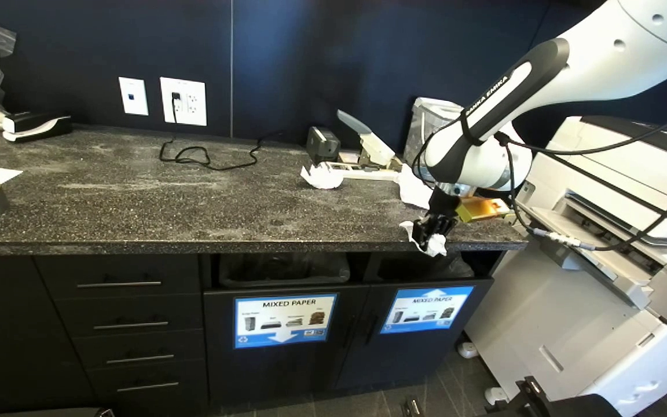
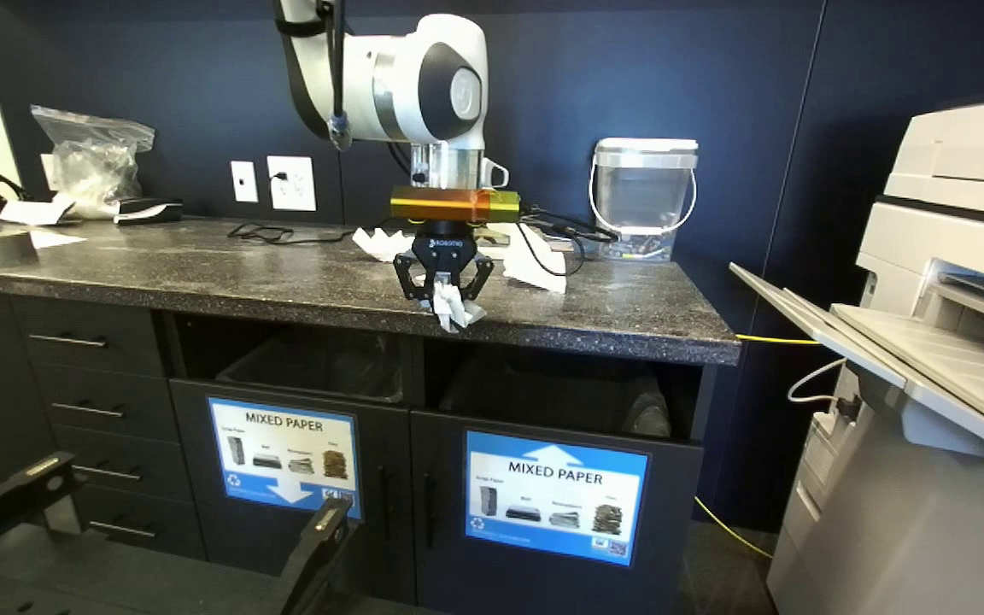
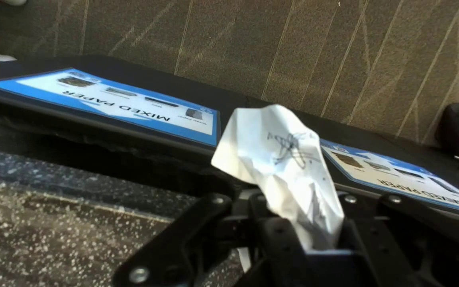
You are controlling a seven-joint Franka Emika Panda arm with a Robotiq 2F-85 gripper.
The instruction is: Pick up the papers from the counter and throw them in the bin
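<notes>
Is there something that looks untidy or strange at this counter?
Two things. Crumpled papers lie loose on the countertop, although mixed-paper bins are right below. And the arrow on the label nearer the drawers points down, away from the opening above, while the arrow on the other label points up.

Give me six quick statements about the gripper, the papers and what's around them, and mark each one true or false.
1. The gripper clasps a crumpled paper. True.
2. The bin nearer the white printer has an arrow pointing up on its label. True.
3. The held paper is inside that bin. False: it is held at the front edge of the counter.
4. More crumpled papers lie on the counter. True.
5. No mark shows on the held paper. False: there is a dark scribble on it.
6. Nothing is plugged into the wall. False: a black plug sits in an outlet.
</notes>
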